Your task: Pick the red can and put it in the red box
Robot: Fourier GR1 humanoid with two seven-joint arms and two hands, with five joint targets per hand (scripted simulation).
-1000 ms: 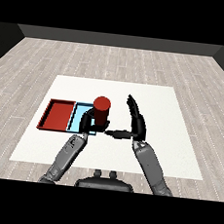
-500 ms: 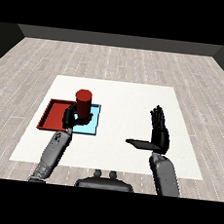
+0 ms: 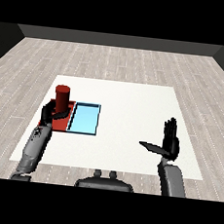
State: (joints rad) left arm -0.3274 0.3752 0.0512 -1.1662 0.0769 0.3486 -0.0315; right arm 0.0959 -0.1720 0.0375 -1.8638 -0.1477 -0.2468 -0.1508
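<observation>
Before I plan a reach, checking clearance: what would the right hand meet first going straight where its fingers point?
Nothing, apparently: the open right hand points away across bare white table. Depth is uncertain.

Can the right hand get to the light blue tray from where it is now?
Probably yes. The right hand is open over bare table, and nothing lies between it and the light blue tray. The left hand holds the red can over the red tray, beside that path.

White table, red tray, light blue tray (side by side, touching)
</observation>
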